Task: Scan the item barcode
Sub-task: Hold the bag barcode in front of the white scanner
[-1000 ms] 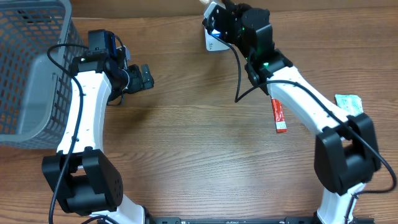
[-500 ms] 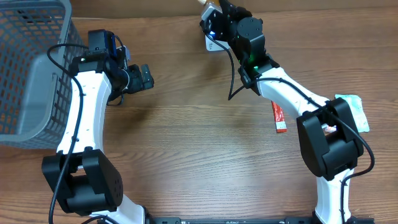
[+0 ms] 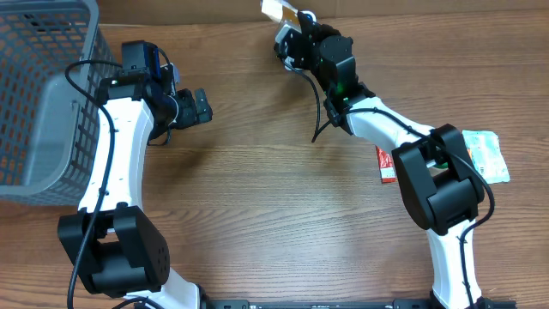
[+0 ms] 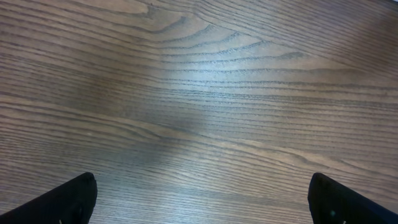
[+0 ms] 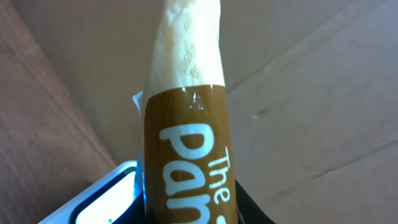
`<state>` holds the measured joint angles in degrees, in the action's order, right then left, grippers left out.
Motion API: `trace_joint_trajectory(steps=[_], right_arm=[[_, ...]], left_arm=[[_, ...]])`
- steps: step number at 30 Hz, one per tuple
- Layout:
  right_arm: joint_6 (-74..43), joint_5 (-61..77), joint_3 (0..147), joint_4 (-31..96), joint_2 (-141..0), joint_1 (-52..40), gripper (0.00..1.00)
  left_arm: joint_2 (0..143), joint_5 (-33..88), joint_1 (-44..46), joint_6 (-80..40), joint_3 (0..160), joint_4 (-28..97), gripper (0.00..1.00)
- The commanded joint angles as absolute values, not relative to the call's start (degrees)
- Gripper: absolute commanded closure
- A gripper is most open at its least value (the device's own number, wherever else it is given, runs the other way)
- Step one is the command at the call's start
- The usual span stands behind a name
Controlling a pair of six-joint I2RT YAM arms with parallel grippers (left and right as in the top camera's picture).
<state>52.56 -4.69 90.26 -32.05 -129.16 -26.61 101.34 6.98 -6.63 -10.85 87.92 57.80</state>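
The right gripper [image 3: 292,28] is closed partway around the lower end of a long cream and brown snack packet [image 5: 186,124]. It holds the packet up at the far edge of the wooden worktop [image 3: 257,206]. In the right wrist view the packet's brown band with white lettering faces the camera. Just beside it at lower left is a white-edged device with a pale blue glow [image 5: 102,199], which is probably the scanner.

No barcode shows in any view, so it likely sits on a face turned away from both cameras. To do this step well, the wrist should roll slowly so that the face meets the scanner window squarely. It should then pause there, with the packet near the window but not touching it. The grip sits low on the packet, so the free upper end may sway, and gentle, small rotations suit it better than quick ones. The film looks glossy, so a slight tilt may cut glare.

The left gripper [image 3: 196,107] hovers over bare wood with its jaws spread wide and nothing between them. It is well apart from the packet and can stay out of the way.
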Motion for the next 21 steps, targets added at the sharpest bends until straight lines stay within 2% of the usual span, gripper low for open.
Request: trace_joint_trajectory(steps=[1,8,15,21], right_arm=[[52.7,-4.4,91.2,-33.0,-129.0,-26.6,0.96],[52.8,-4.4,91.2,-33.7,-129.0,-26.6,0.96],[52.8,-5.2,91.2,-42.0,-129.1,-26.7,0.97],[52.3,-5.8,91.2,-38.9,-129.1,-27.0,0.97]], left_arm=[[100.3,6.6,-6.3,-11.8,89.1,57.8,0.0],[100.3,6.7,-6.3,-11.8,89.1,57.8,0.0],[100.3,6.6,-6.3,-11.8,89.1,57.8,0.0],[100.3,6.6,-6.3,-11.8,89.1,57.8,0.0]])
